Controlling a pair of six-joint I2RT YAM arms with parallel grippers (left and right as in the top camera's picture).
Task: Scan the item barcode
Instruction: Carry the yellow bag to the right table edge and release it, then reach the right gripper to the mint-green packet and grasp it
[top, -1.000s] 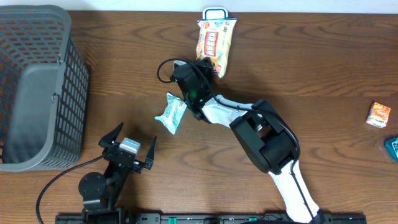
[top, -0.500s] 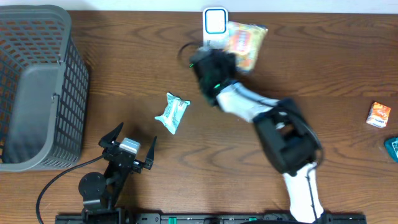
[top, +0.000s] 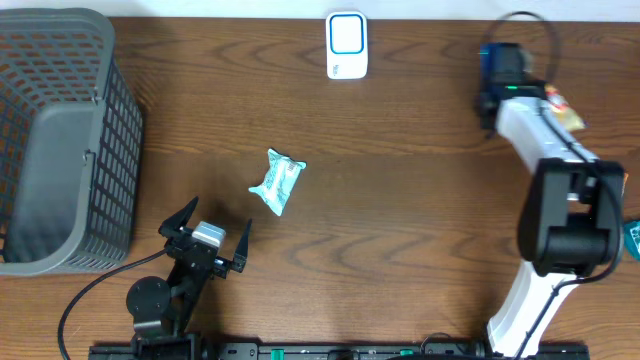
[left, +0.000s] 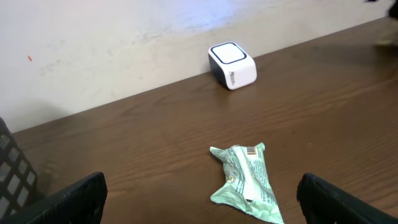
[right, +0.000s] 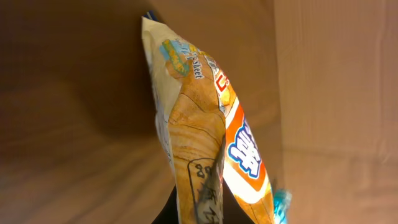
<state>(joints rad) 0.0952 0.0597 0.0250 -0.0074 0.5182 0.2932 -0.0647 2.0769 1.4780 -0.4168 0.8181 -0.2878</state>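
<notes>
The right wrist view is filled by an orange and yellow snack bag (right: 200, 130), and my right gripper (right: 208, 213) is shut on its lower end. From overhead only a strip of that bag (top: 566, 116) shows beside the right arm, near the table's back right and far from the scanner. The white scanner with a blue face (top: 346, 45) (left: 233, 64) stands at the back edge. A mint-green packet (top: 277, 183) (left: 249, 183) lies flat at mid-table with its barcode showing. My left gripper (top: 205, 243) (left: 200, 190) hangs open just in front of the packet, touching nothing.
A grey mesh basket (top: 105, 120) fills the left side of the table. A teal item (top: 631, 238) lies at the right edge. A pale wall runs behind the scanner. The right arm's links stretch along the right side from the front edge.
The right arm has swung with the snack bag from just in front of the scanner to the back right. The left arm and the mint packet have not moved.
</notes>
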